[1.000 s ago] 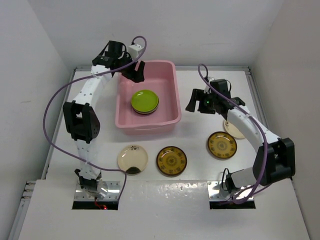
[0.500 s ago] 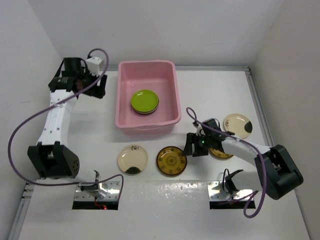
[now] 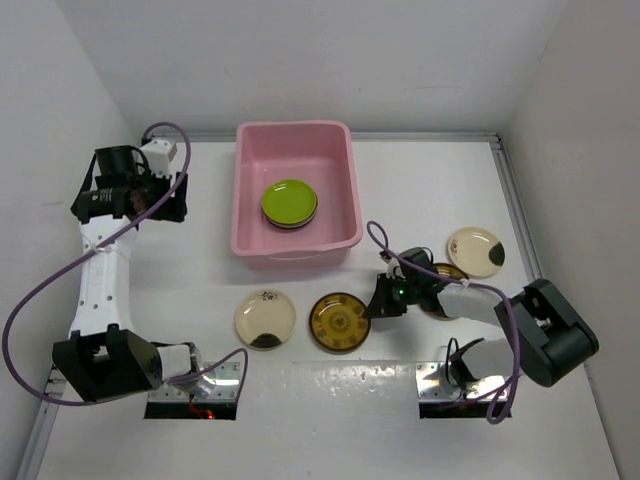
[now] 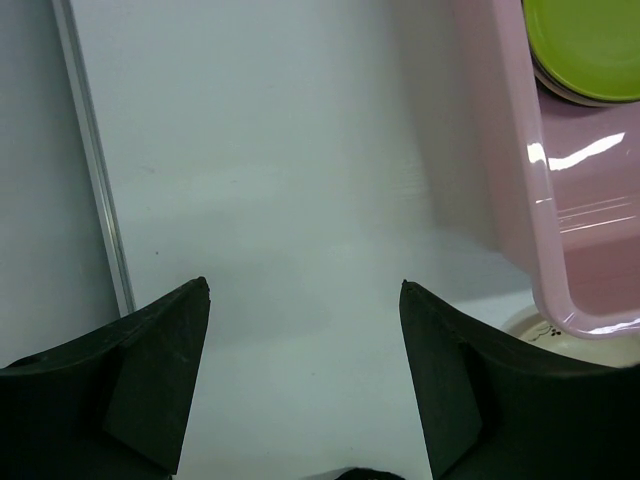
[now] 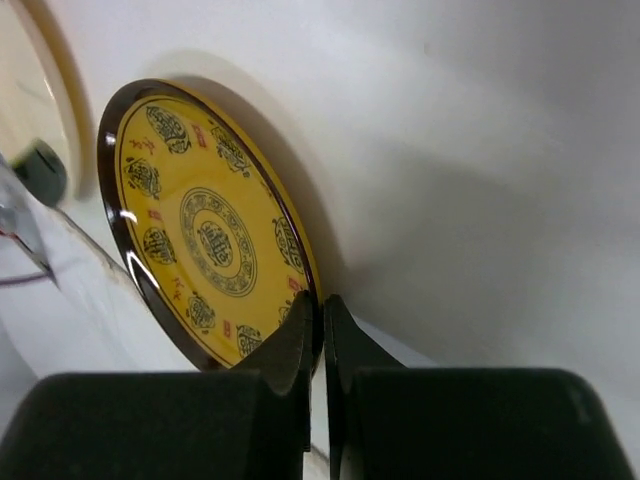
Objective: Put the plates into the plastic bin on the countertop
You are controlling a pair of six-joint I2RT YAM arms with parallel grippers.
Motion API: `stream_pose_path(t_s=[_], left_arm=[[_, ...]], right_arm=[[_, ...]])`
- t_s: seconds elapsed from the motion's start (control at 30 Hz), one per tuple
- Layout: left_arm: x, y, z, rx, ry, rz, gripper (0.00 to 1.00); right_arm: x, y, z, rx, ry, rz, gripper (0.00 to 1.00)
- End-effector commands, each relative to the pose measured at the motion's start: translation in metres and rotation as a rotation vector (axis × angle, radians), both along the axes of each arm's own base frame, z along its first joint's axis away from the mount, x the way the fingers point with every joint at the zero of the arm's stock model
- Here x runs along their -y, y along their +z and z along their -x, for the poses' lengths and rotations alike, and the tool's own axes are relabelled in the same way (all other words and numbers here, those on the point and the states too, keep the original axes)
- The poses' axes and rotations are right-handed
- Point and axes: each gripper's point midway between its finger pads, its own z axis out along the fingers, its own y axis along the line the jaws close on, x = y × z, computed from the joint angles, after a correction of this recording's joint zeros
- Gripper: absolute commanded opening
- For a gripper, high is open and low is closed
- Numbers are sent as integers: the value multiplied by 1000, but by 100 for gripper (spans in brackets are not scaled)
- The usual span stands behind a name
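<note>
Top external: four loose plates (image 3: pixel 265 319); left tool (image 4: pixel 304 290) agape; yellow plate (image 3: pixel 341 322) in right tool (image 5: pixel 320 305)

The overhead view is bright and evenly lit by diffuse light. The white bench (image 3: pixel 430 190) and walls (image 3: pixel 300 60) nearly wash together, and the shadow around the pink plastic bin (image 3: pixel 295 127) is faint and soft. The metal base strip (image 3: pixel 330 375) at 6 o'clock carries patchy glare.

The left wrist view is bright and sharp, with a white specular streak on the bin's wall at 3 o'clock. The fingers (image 4: pixel 150 380) of the left claw (image 4: pixel 305 290) read as featureless black.

The right wrist view is dimmer and greyer. The yellow-brown patterned plate (image 5: pixel 200 240) is crisp, with small highlights on its rim at 9 o'clock and a soft shadow toward 1 o'clock. The right claw (image 5: pixel 320 305) blurs at 6 o'clock.
</note>
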Motion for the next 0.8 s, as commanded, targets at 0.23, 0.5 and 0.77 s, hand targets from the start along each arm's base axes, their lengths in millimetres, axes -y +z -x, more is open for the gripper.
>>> stream_pose_path(t_s=[0.23,0.5,0.77], left_arm=[[-14,8,-8,63,28,9,78],[-29,-13,-24,8,64,30,78],[-43,-21,-39,-10,87,42,78]], right_arm=[[-53,178,-31,320,272,-240,0],[-96,268,-183,376,14,-305,0],[-140,219,-318,297,-177,-228,0]])
